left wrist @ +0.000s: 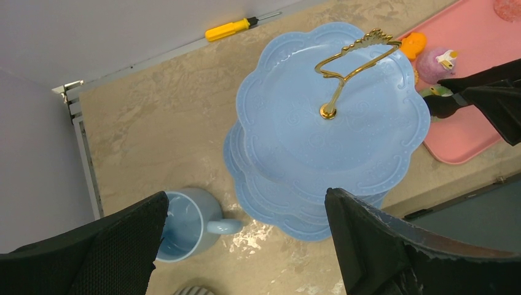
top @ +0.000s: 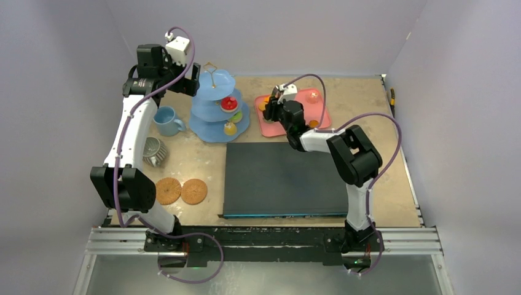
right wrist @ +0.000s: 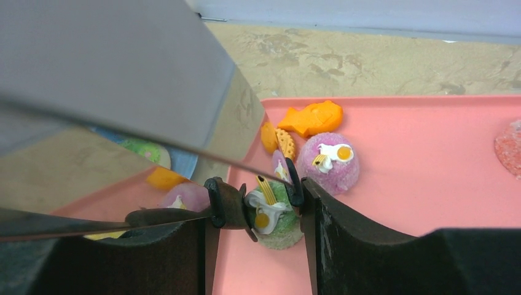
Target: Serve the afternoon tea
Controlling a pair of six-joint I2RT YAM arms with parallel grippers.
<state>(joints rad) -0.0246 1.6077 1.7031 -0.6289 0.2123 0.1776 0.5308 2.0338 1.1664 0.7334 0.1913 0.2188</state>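
Tongs (right wrist: 123,92) squeezed in right gripper (right wrist: 261,236), tips pinching green cake (right wrist: 278,226) on pink tray (right wrist: 430,184), purple cake (right wrist: 335,165) just behind, left gripper (left wrist: 246,203) wide open, holding nothing, above blue stand (left wrist: 344,123), mug (left wrist: 190,224) on desk (left wrist: 153,123) beside stand

Light-blue, gold-handled three-tier stand (top: 209,92) stands upright at the table's far side, with a red cake (top: 229,103) and a yellow cake (top: 230,128) on its lower tiers. Light-blue mug (top: 167,120) sits upright just beside it. Purple cake (right wrist: 335,163) and green cake (right wrist: 273,218) lie side by side on the pink tray (right wrist: 430,184).
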